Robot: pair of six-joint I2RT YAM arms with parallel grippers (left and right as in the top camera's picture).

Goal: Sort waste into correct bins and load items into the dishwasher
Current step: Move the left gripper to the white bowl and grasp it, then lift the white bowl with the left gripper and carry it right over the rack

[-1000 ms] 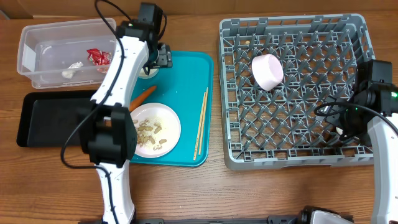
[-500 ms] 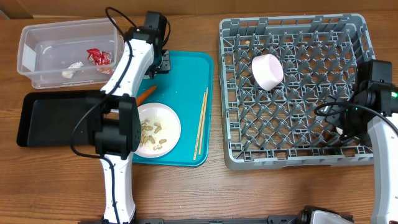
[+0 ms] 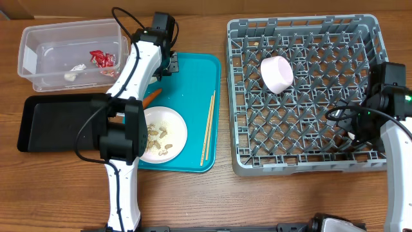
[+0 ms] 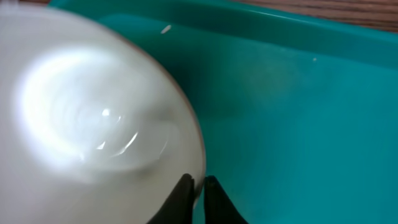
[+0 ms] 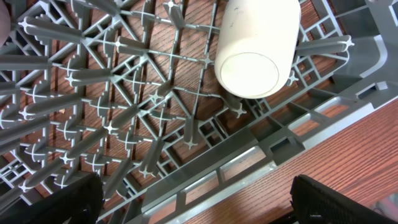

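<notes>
- Teal serving tray [image 3: 193, 77], left of centre in the overhead view, carries a white bowl [image 4: 93, 118] at its upper left corner. The left gripper [image 4: 198, 183] is pinched closed on that bowl's rim.
- White plate [image 3: 168, 122] with tan scraps [image 3: 156, 136] sits at the tray's lower left, with an orange carrot [image 3: 151, 98] just above it and chopsticks [image 3: 208, 127] along the tray's right side.
- Clear tub [image 3: 48, 55], upper left, holds a red wrapper [image 3: 102, 58] and paper wads [image 3: 74, 69].
- Grey rack [image 3: 302, 169] fills the right half and holds a second bowl [image 3: 277, 73]. The right gripper [image 5: 196, 199] hangs with jaws wide apart — holding nothing — above the rack's edge, near a white cup [image 5: 256, 46] turned upside down.

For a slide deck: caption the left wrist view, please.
Left tool pinches a round white bowl by its rim on the teal plastic tray.
</notes>
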